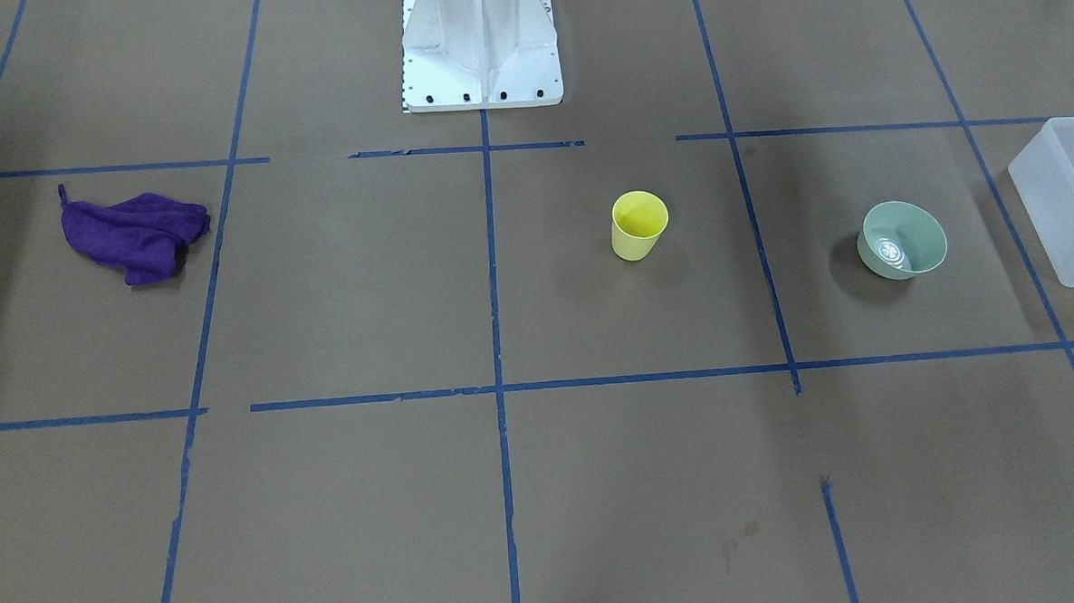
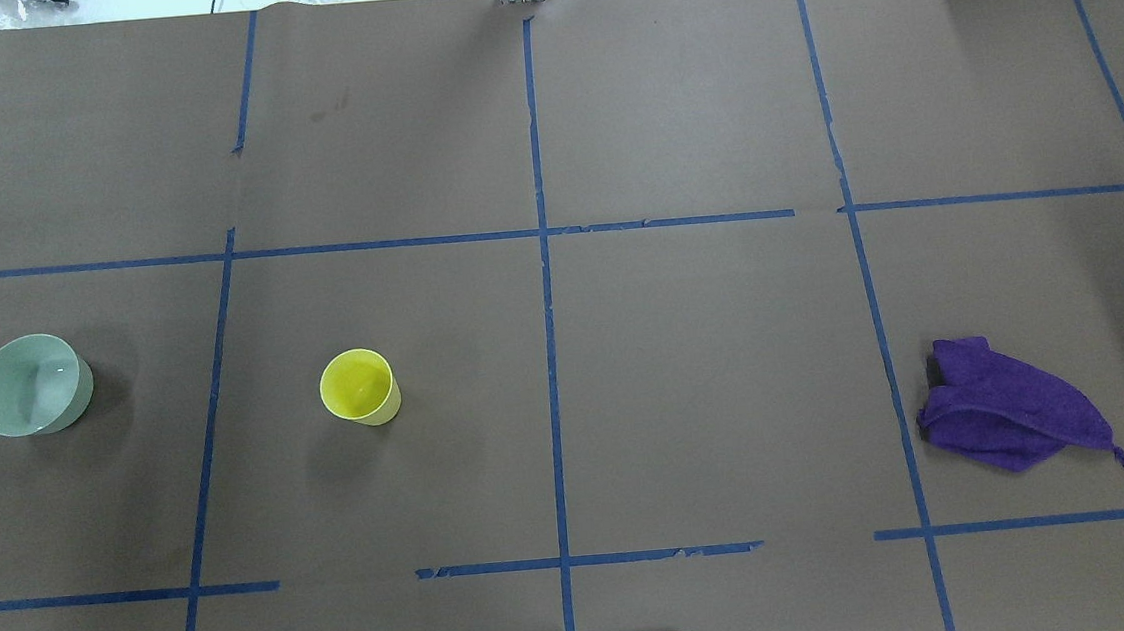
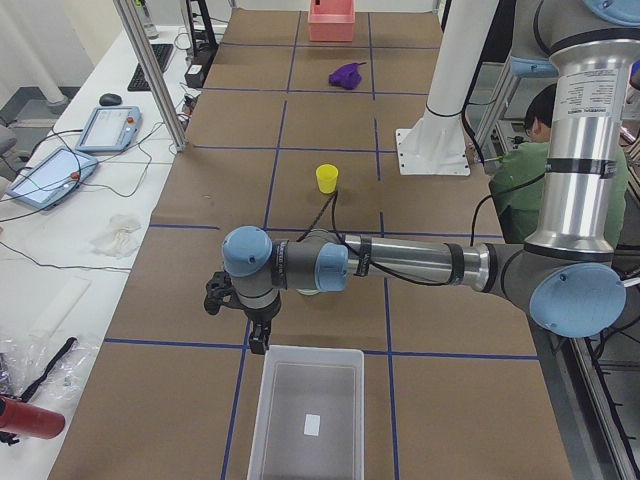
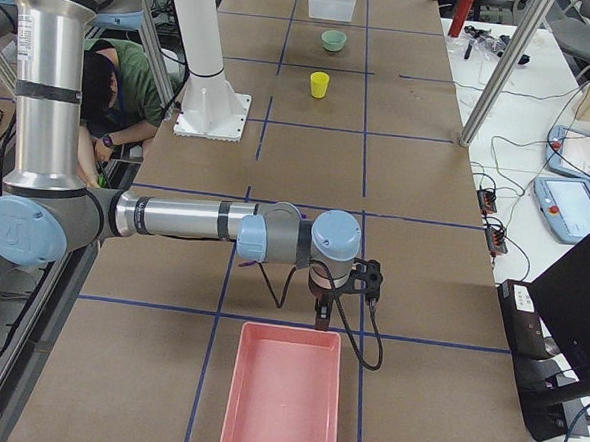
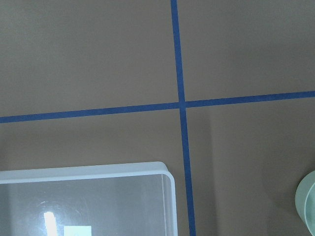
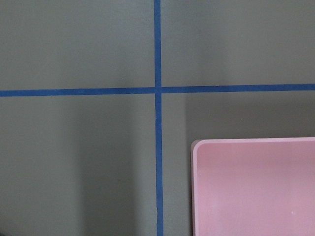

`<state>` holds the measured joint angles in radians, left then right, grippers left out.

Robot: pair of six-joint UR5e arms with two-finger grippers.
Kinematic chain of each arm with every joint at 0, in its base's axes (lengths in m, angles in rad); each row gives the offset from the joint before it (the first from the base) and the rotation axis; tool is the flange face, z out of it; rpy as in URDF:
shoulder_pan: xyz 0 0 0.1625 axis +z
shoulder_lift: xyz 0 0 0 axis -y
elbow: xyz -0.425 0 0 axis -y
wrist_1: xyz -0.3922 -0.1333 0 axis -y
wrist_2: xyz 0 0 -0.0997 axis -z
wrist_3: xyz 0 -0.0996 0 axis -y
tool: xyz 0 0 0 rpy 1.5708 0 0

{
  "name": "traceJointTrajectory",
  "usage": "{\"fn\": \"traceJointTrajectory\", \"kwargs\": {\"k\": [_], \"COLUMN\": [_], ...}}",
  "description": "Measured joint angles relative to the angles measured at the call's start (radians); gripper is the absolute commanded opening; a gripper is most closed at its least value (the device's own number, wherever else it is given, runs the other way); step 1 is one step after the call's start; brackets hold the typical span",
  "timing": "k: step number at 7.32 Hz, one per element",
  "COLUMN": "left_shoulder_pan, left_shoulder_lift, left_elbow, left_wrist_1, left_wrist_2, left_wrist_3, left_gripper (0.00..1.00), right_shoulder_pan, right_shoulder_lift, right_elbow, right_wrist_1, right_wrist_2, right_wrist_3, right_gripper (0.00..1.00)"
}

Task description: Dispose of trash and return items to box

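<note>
Out from the white pedestal point(image 1: 479, 46), on the robot's left side of it, the yellow cup point(image 1: 639, 225) stands upright and mouth up on the brown-papered surface point(image 1: 364, 282), which blue tape lines point(image 1: 492, 267) divide into squares. Farther from the pedestal on that same side sits the mint-green bowl point(image 1: 902, 239), also mouth up and well apart from the cup; a round moulded mark on its floor is too small to read. Beyond the bowl, farthest from the pedestal on that side, lies the box point(image 1: 1046, 225), translucent white, with a small white label point(image 3: 313, 424) at its floor whose writing cannot be made out. The left arm point(image 3: 400, 262) reaches in above the bowl, and the left jaws point down over the surface just short of the box's nearer end wall. Only the side view shows them, so whether they are parted or closed cannot be told, but they hold nothing. On the pedestal's other side a crumpled purple cloth point(image 1: 135, 233) lies on the surface, and farther out sits a pink bin point(image 4: 282, 396). The right arm point(image 4: 185, 217) holds the right jaws just short of that bin's rim, and their opening is likewise impossible to judge.
</note>
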<state>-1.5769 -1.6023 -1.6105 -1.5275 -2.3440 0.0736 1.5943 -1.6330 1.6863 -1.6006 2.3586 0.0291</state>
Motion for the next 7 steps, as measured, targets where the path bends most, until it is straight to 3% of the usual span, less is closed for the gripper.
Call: {"fn": "traceJointTrajectory", "kwargs": {"k": [3, 5, 7], "left_shoulder_pan": [0.005, 0.071, 0.227], "left_shoulder_lift": [-0.031, -0.072, -0.086], "left_elbow": [-0.082, -0.233, -0.354], "left_wrist_1": [-0.002, -0.009, -0.103], "left_wrist_2": [0.000, 0.001, 0.008], "left_wrist_3": [-0.044, -0.240, -0.537], "left_gripper": [1.00, 1.00, 1.00], "right_shoulder_pan": [0.000, -0.020, -0.035], "right_shoulder_lift": [0.009, 0.016, 0.041], "right_elbow": [0.009, 0.024, 0.038], "right_wrist_1": [0.001, 0.001, 0.000], "right_wrist_2": [0.006, 0.006, 0.006], "right_wrist_3": [0.004, 0.004, 0.004], "right_gripper": [1.00, 1.00, 1.00]}}
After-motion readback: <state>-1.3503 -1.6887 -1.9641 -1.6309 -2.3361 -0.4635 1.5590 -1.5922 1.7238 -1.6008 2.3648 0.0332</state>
